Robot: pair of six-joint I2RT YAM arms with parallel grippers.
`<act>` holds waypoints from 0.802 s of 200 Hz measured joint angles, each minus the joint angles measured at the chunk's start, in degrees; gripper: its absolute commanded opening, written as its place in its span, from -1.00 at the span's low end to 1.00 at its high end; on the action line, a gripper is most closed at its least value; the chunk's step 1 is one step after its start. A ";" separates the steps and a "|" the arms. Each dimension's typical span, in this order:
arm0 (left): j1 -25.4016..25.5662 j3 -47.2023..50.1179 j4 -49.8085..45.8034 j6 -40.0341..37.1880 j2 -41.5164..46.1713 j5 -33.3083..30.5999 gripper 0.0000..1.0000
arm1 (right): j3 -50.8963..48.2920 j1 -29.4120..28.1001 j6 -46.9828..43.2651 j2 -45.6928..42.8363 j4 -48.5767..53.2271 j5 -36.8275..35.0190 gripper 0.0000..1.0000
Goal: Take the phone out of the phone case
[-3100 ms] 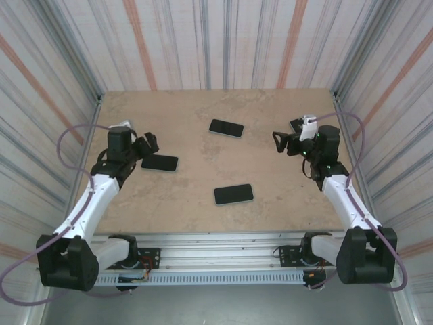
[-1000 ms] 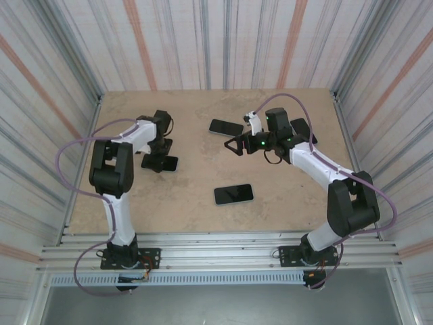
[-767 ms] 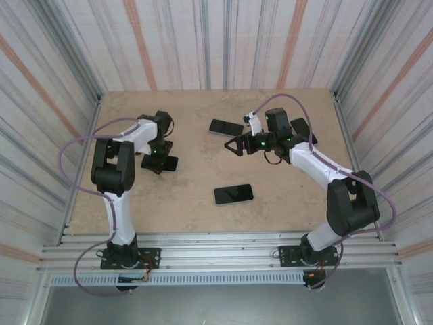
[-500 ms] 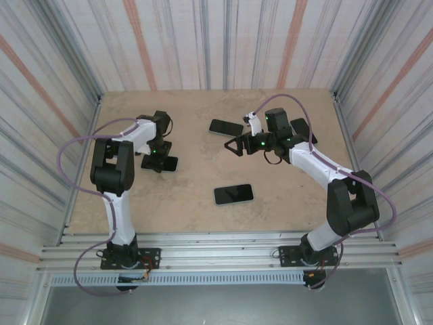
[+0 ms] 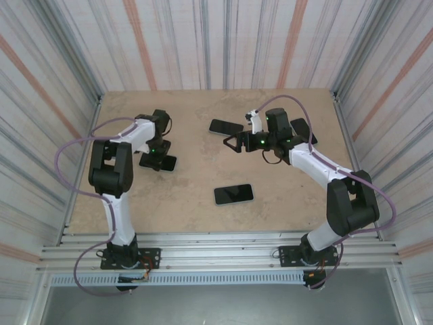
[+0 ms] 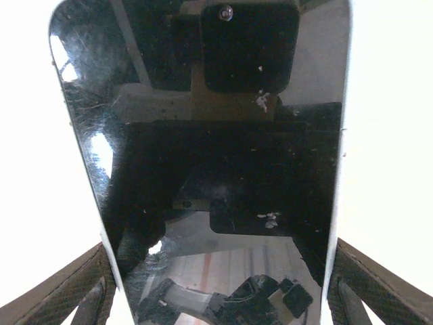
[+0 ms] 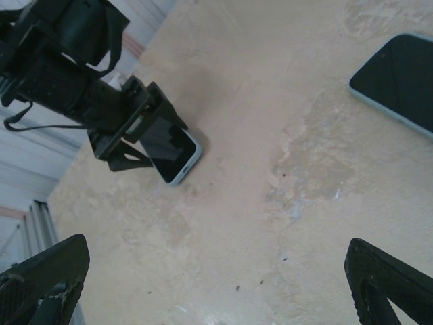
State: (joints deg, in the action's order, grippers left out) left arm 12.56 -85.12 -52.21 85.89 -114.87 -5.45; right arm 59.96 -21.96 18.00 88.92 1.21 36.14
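Top external: I've closed my left gripper (image 5: 155, 156) on the cased phone (image 5: 164, 163) since a second ago; my right gripper (image 5: 231, 144) gapes.

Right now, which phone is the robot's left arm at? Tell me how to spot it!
Look at the left half of the tan table. One dark phone in a pale case lies there alone. Unlike the near phone and the far phone to its right, it has the left gripper straddling it.
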 measured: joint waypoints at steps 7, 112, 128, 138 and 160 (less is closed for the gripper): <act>0.13 0.33 0.04 -0.66 1.11 -0.24 0.38 | -0.24 -0.11 1.33 0.00 -0.31 0.24 0.98; 7.98 0.44 5.31 -23.21 14.43 2.99 0.30 | -2.03 -7.82 15.93 3.21 -13.38 1.44 0.77; 9.14 0.44 6.56 -26.82 15.06 4.17 0.30 | -2.08 -8.94 17.66 4.35 -15.69 0.94 0.65; 9.79 0.46 7.45 -28.94 15.80 4.96 0.29 | -2.12 -9.49 18.47 5.07 -17.14 0.72 0.53; 11.17 0.50 10.10 -32.74 17.90 6.84 0.28 | -2.10 -10.62 20.98 7.39 -19.89 0.39 0.43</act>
State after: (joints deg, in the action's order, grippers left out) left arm 23.73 -84.62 -42.11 53.15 -96.97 1.39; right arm 57.87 -32.58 38.98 96.31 -18.68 36.53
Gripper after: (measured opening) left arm 0.775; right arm 0.730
